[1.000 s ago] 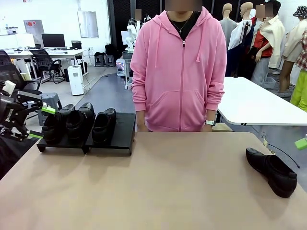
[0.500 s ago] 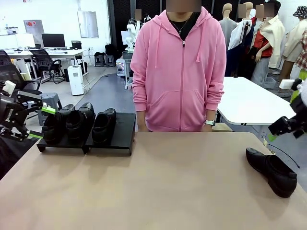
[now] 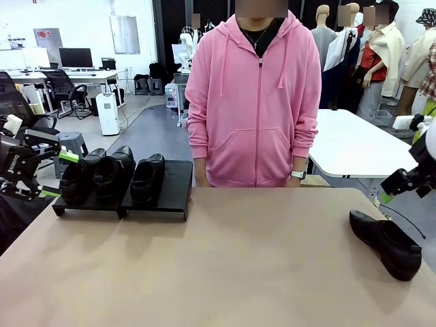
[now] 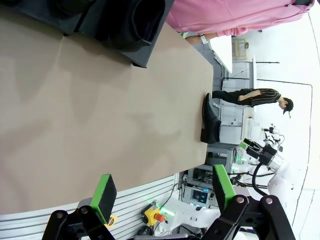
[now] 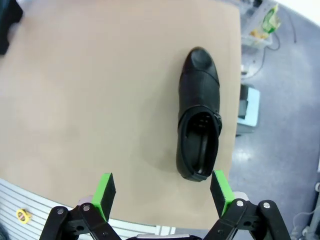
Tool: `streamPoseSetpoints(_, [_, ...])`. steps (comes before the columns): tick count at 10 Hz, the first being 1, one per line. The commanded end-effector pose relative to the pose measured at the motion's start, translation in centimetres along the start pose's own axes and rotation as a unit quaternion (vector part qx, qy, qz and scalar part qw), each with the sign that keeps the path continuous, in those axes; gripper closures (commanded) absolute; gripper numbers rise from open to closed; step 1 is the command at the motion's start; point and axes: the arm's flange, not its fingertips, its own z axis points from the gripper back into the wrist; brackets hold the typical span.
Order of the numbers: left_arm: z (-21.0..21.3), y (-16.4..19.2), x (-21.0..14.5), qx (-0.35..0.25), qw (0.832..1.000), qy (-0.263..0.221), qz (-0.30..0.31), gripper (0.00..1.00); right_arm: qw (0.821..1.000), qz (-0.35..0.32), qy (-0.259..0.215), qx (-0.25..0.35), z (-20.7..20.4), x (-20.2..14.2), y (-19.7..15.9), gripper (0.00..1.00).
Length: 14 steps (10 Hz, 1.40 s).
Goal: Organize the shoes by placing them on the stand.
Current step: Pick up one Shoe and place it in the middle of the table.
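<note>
Three glossy black shoes (image 3: 112,172) stand side by side on the stand (image 3: 174,187), two low black platforms at the table's far left. The right platform's right half is bare. A fourth shoe (image 3: 388,243) lies on the tabletop near the right edge. From above it is a shoe (image 5: 200,127) with its toe pointing away and its opening up. My right gripper (image 5: 162,192) hovers open above the table just beside its heel, and shows as the right gripper (image 3: 403,184) at the right edge. My left gripper (image 3: 58,174) stands open left of the stand, holding nothing. In its own view the left gripper (image 4: 164,190) is open, with the stand (image 4: 140,47) close by at the top.
A person in a pink hoodie (image 3: 255,102) stands at the table's far edge, just right of the stand, hands low behind the edge. The tan tabletop (image 3: 238,266) stretches bare between stand and lone shoe. A white table (image 3: 361,146) stands behind on the right.
My right arm has come in from the right edge and now hangs above the lone shoe's side. The left arm, the shoes and the person have not moved.
</note>
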Motion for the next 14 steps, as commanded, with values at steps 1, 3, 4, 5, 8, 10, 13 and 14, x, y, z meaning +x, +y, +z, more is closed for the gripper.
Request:
streamPoseSetpoints(1, [0.2,-0.2,0.0,0.000,1.000,0.002,0.006,0.00,0.997,-0.016,0.071,-0.010,-4.5,3.6,-0.9,0.00])
streamPoseSetpoints(3, [0.2,-0.2,0.0,0.000,1.000,0.002,0.006,0.00,0.993,-0.040,0.106,-0.021,-9.3,5.1,-2.2,0.00])
streamPoseSetpoints(4, [0.2,-0.2,0.0,0.000,1.000,0.002,0.006,0.00,0.993,-0.043,0.109,-0.021,-11.6,5.3,-2.7,0.00])
streamPoseSetpoints(5, [0.2,-0.2,0.0,0.000,1.000,0.002,0.006,0.00,0.992,-0.035,0.121,-0.010,-13.6,5.3,-2.8,0.00])
streamPoseSetpoints(8, [0.2,-0.2,0.0,0.000,1.000,0.002,0.006,0.00,0.990,-0.060,0.126,-0.037,-17.7,4.8,-3.8,0.00])
streamPoseSetpoints(10, [0.2,-0.2,0.0,0.000,1.000,0.002,0.006,0.00,0.986,-0.080,0.143,-0.020,-18.9,4.3,-4.0,0.00])
streamPoseSetpoints(13, [0.2,-0.2,0.0,0.000,1.000,0.002,0.006,0.00,0.985,-0.088,0.151,-0.012,-19.1,4.2,-3.9,0.00])
streamPoseSetpoints(14, [0.2,-0.2,0.0,0.000,1.000,0.002,0.006,0.00,0.984,-0.079,0.161,-0.005,-19.0,3.9,-3.7,0.60])
